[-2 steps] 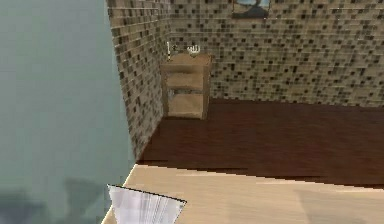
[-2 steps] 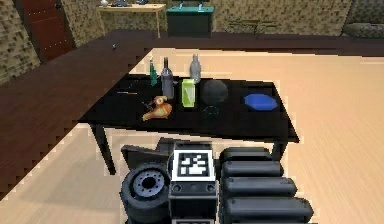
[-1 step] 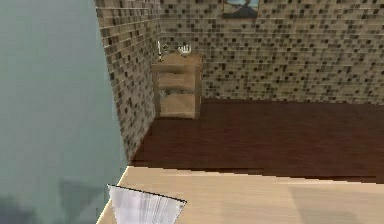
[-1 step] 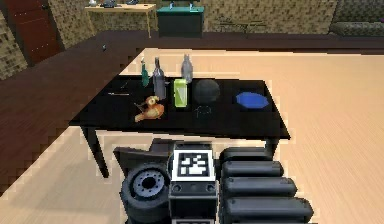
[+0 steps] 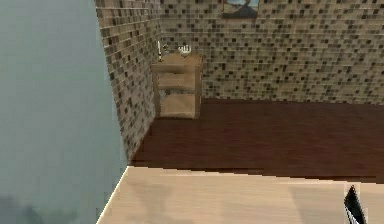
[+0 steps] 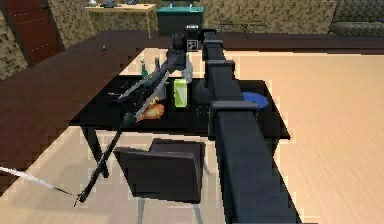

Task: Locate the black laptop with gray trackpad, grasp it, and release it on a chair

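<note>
Arm is reaching across the black table!
The gripper is hovering over the table's left part, load impossible to tell; a flat black shape, maybe the laptop, is lying on the table, with a chair standing at its near edge.

Dark flat shape with a paler grey patch, too small to confirm as the laptop, lying on the left part of the black table; dark grey chair standing upright, drawn up just beside the table's near edge.
</note>
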